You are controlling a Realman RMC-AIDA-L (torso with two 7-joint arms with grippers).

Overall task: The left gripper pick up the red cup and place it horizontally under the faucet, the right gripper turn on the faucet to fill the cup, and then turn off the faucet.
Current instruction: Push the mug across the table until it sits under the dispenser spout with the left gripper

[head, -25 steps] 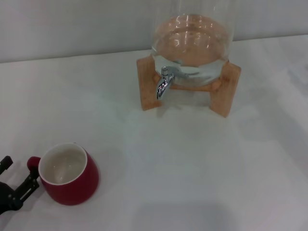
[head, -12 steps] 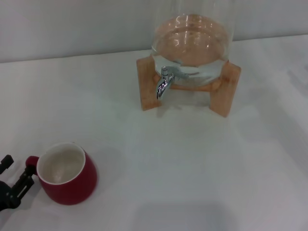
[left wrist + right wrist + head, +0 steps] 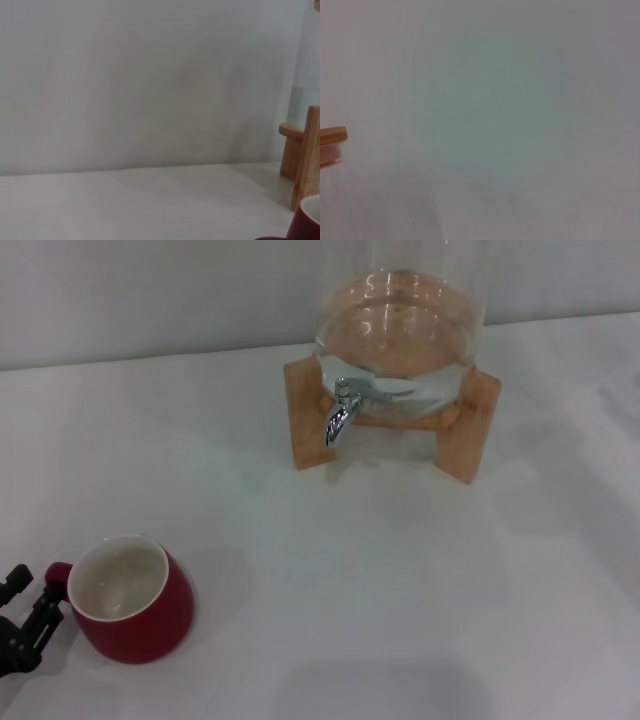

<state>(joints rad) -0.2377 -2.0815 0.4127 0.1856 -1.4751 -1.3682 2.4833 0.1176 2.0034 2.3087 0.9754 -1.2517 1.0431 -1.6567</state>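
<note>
Where the white table (image 3: 420,570) runs toward its near left corner, the red cup (image 3: 128,598) stands upright with its cream inside facing up and its small handle (image 3: 56,573) turned to the left. Just left of that handle sits the left gripper (image 3: 30,592), low at the edge of the head view, its 2 black fingers (image 3: 14,580) spread apart with the handle at or just inside the gap; whether either finger touches the handle cannot be told. Far across the table, well apart from the cup and to its right, the glass dispenser (image 3: 400,325) rests in a wooden stand (image 3: 470,425) against the pale wall (image 3: 150,290). Its faucet (image 3: 340,412) points down toward the near side, with bare table beneath the spout. From the left wrist view, a slice of the cup (image 3: 305,222) shows at the frame's corner, with a leg of the stand (image 3: 302,155) beyond it and the wall behind. From the right wrist view only a wooden corner of the stand (image 3: 332,142) shows against the wall; the right gripper appears in no view
</note>
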